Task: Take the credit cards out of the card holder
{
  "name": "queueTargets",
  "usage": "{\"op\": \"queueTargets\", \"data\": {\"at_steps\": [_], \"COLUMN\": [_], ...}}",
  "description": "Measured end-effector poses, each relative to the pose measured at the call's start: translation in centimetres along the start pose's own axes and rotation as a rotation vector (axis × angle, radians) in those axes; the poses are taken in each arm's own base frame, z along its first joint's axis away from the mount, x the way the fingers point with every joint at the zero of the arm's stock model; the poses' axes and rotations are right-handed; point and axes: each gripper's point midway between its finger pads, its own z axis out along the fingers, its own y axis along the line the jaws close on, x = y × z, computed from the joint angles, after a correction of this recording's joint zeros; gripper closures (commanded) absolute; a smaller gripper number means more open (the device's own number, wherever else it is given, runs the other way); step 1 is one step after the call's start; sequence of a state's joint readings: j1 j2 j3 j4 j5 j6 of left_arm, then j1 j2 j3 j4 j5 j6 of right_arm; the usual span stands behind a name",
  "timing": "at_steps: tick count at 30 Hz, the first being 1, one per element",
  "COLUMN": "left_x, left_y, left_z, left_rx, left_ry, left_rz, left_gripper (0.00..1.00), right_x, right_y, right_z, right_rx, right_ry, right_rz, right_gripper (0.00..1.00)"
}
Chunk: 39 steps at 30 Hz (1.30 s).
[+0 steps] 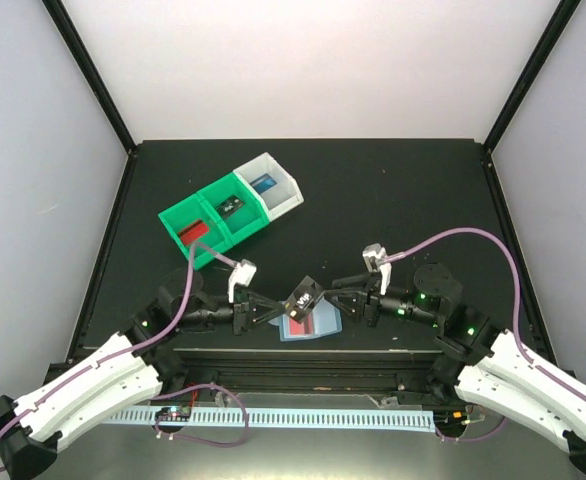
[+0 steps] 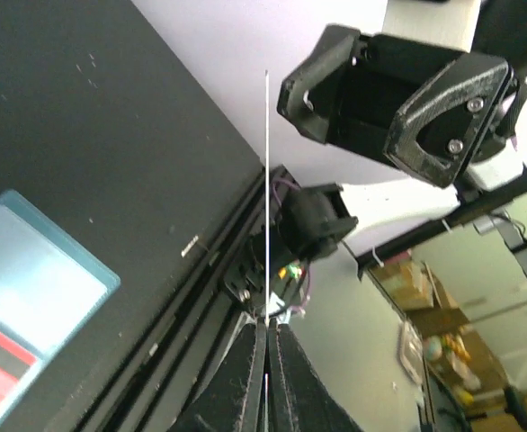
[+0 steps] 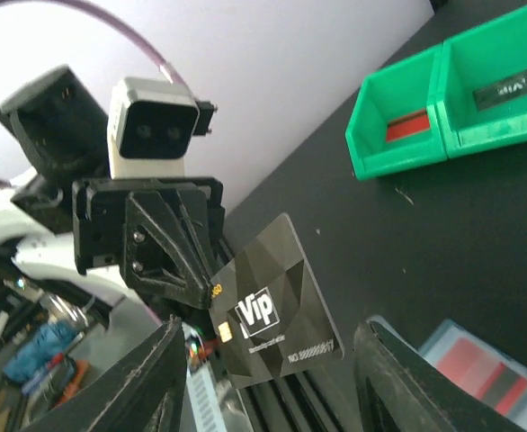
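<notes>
Black counter (image 1: 403, 200) boxed by pale walls (image 1: 303, 70) on three sides. Green and white bins (image 1: 228, 210) left of centre toward the far edge (three compartments). Pale blue card holder (image 1: 325, 325) at the near edge, red card (image 1: 296, 327) inside. Just above, black card (image 1: 304, 296) clenched in left gripper (image 1: 276, 308); right gripper (image 1: 336, 295) released, jaws apart beside it. Bare surface toward right edge.

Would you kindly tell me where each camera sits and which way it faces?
Top external: above and behind the arms, looking down at the table; both arms show.
Left wrist: on the left gripper, looking along its fingers at the right gripper.
Right wrist: facing the left gripper across the black card; own fingers show.
Shared: both wrist views see the card holder.
</notes>
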<state>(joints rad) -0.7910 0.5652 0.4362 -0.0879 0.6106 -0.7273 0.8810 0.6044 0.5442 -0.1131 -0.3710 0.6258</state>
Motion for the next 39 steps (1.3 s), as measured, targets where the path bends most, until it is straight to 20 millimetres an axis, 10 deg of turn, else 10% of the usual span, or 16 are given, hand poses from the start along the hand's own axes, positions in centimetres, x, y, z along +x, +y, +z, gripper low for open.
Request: {"op": "queueTargets", "data": {"at_steps": [9,24,33,39], "left_x": [3.1,5.8,5.7,5.4], "left_y": [-0.7,-0.5,-1.0,-0.5], "left_z": [0.3,0.7,0.5,0.6], "left_rx": [0.085,0.174,0.198,0.166], "left_ry": [0.165,0.278,0.275,0.254], "left_rz": [-0.018,-0.067,-0.063,-0.099], "left_gripper": [0.98,0.99,0.98,0.41], "right_x": [3.1,6.0,6.2,6.1], "right_y": [-0.1,0.1,0.1,0.4], "right_z": [-0.3,1.6,2.1,2.3], "right_rx": [0.007,-0.103,-0.124,-0.166], "right_ry": [0.182,0.310,0.309,0.270], "right_rz": [-0.045,0.044,0.065,0.112], "right_gripper": [0.36,0.49,0.99,0.99]}}
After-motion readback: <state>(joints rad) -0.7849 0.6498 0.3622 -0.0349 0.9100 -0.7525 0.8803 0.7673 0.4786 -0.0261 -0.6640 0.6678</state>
